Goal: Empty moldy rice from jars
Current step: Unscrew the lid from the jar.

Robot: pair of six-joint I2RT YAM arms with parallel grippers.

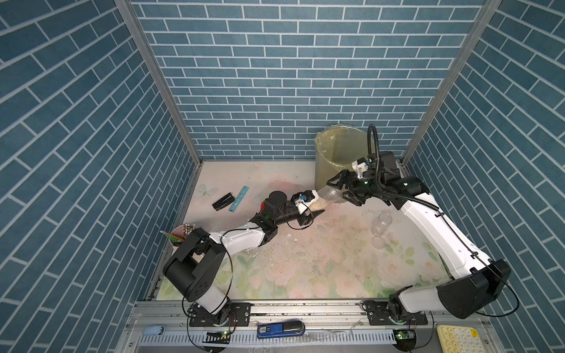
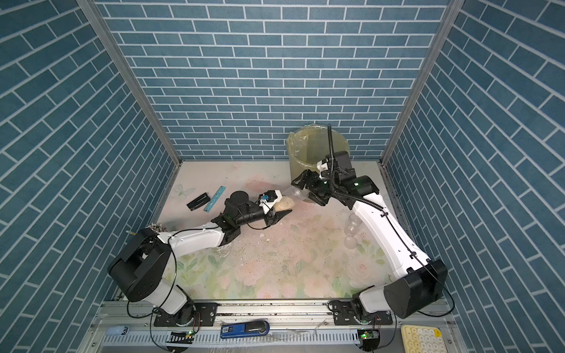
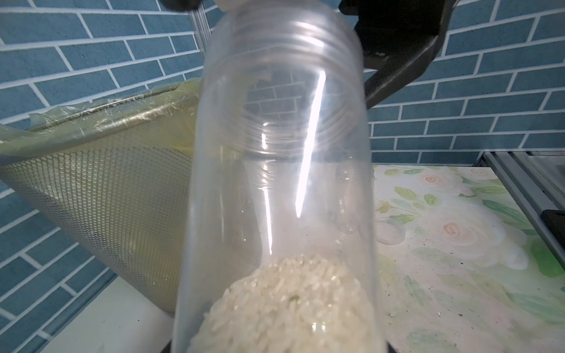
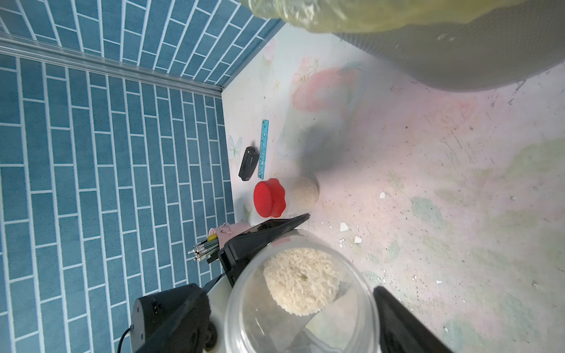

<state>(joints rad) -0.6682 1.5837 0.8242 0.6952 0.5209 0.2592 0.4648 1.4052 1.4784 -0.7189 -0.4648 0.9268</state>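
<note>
A clear lidless jar (image 1: pixel 328 195) (image 2: pixel 295 195) is held tilted in the air between both grippers, beside the bin. The moldy rice (image 1: pixel 318 205) (image 3: pixel 290 305) (image 4: pixel 301 284) is a pale clump packed at its bottom end. My left gripper (image 1: pixel 313 208) (image 2: pixel 279 211) is shut on that bottom end. My right gripper (image 1: pixel 339 192) (image 2: pixel 304 189) stands open, its fingers on either side of the jar's mouth end. A second jar with a red cap (image 4: pixel 269 198) holds beige grains behind the left arm. An empty clear jar (image 1: pixel 380 224) stands at the right, its lid (image 1: pixel 378 242) beside it.
The big translucent bin (image 1: pixel 339 152) (image 3: pixel 107 183) with a yellow bag stands at the back right, just behind the right gripper. A black stapler (image 1: pixel 223 201), a blue ruler (image 1: pixel 240 198) and a pink pencil cup (image 1: pixel 180 235) lie at the left. White crumbs (image 1: pixel 289 235) dot the mat.
</note>
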